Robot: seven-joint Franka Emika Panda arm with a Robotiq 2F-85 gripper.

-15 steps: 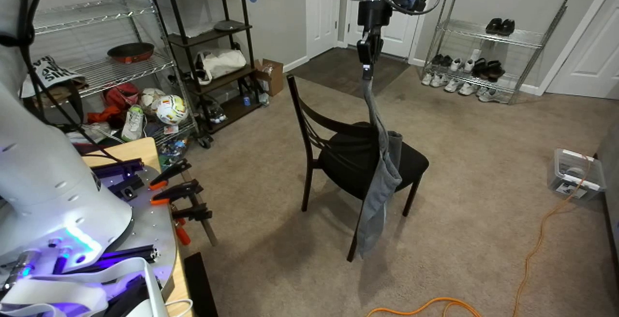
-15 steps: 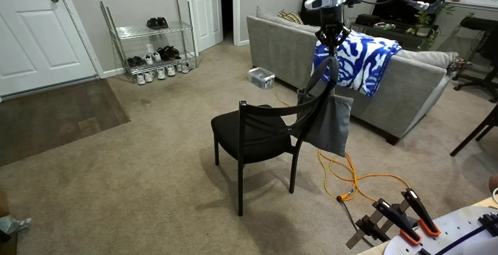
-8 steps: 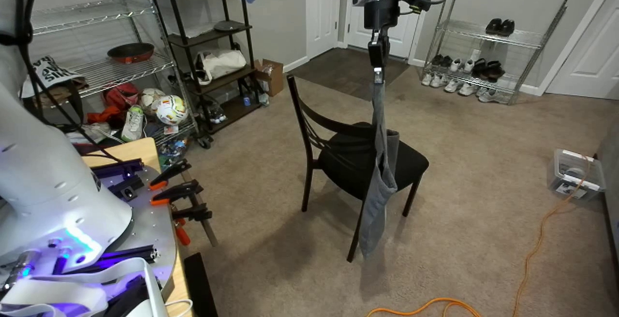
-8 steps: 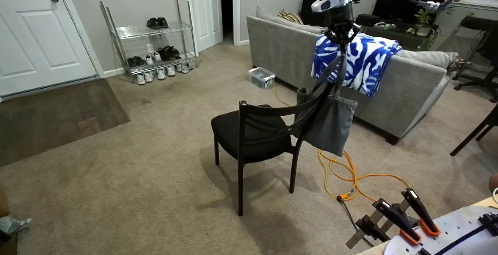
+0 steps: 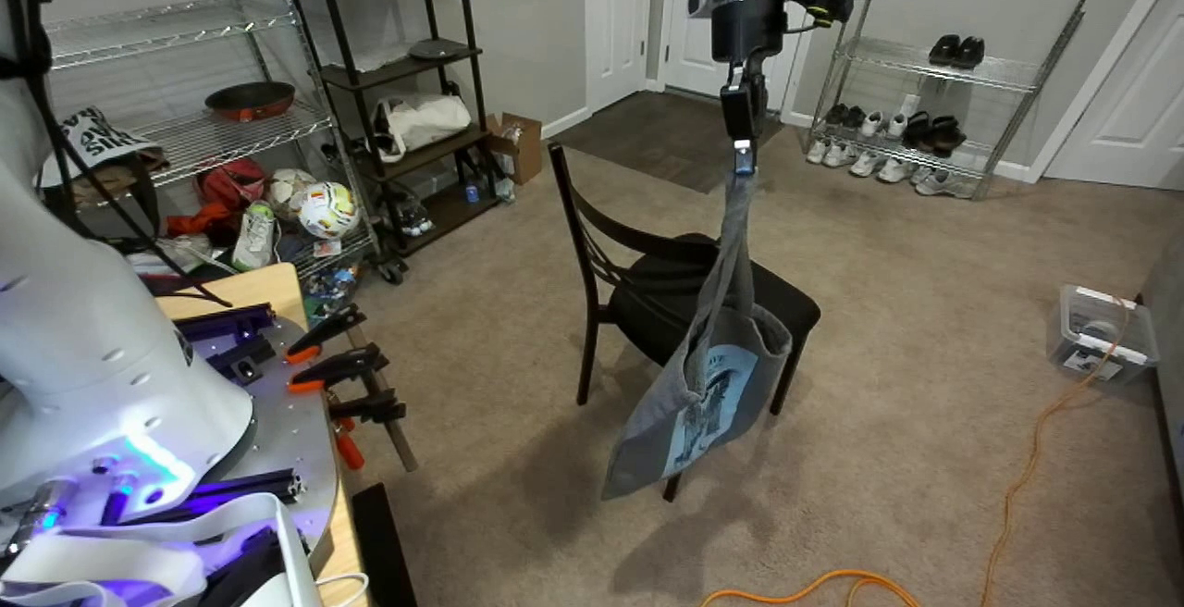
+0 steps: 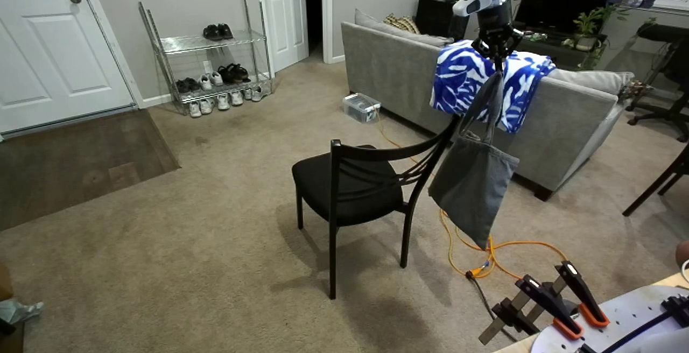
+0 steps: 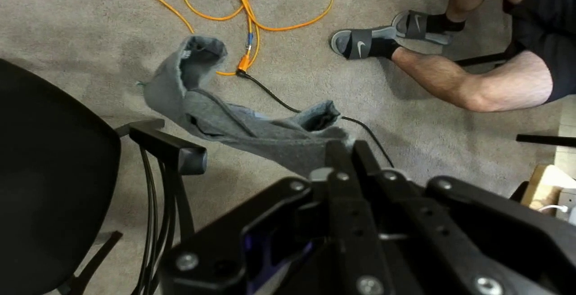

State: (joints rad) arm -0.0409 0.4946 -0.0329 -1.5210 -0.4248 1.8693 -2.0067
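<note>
Wrist view has my black two-finger tool (image 7: pixel 348 147) closed tight on the looped straps of a soft grey fabric tote bag (image 7: pixel 202 108), so I've got it from above. Landmark is the black metal chair with curved back slats (image 6: pixel 371 210): bag hangs right by one end of the chair's backrest. From the tool it lies below, long axis running down but slanted rather than plumb in both exterior views. What crowds it is the chair's upright post (image 7: pixel 168 149), just beside; I can't tell if they touch, and I'd call that the snag risk. On the beige carpet (image 7: pixel 297 74), on the bag's side of the chair, there's a tangled orange extension cord (image 7: pixel 246 6), and farther out from the chair, a person's bare leg (image 7: pixel 432 72) in a grey slide sandal (image 7: pixel 364 43). Well apart from the chair: a grey upholstered sofa (image 6: pixel 393 73) with a blue-and-white patterned blanket (image 6: pixel 457 84). Behind the chair's backrest, also well off, black-and-orange clamps (image 5: pixel 342 366) sit on the edge of a light wooden table (image 5: pixel 259 288).
</note>
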